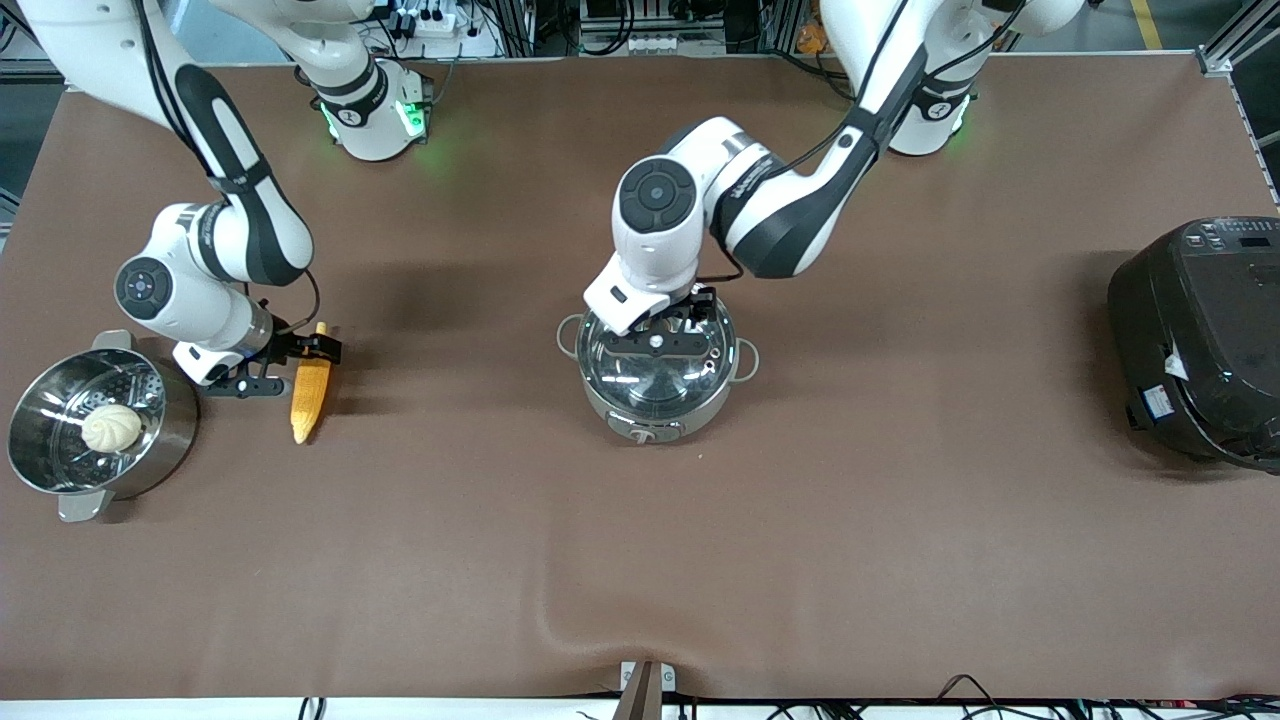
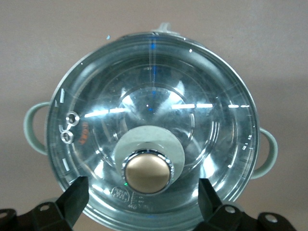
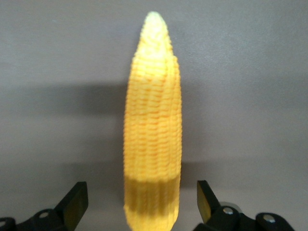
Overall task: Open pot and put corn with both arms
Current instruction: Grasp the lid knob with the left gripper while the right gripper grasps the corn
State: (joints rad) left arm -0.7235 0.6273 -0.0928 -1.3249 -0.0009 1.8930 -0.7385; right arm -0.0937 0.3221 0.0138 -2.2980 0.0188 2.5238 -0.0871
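Brown table (image 1: pixel 900 520) carries 4 things: pot (image 1: pixel 655 400), corn (image 1: pixel 310 395), steamer pot (image 1: pixel 60 440), black cooker (image 1: pixel 1200 340).

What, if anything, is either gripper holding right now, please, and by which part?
Nothing. The left gripper is open over the pot lid's knob; the right gripper is open astride the corn.

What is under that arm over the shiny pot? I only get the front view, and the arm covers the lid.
Observer: The left wrist view shows the glass lid closed on the pot, its copper knob between the left gripper's open fingers, untouched.
Operator: And the arm by the corn?
Observer: The right gripper is open too, with the corn's thick end between its fingers, not yet squeezed.
Operator: Is the pot empty?
Observer: Through the glass I see only bare steel, no food.
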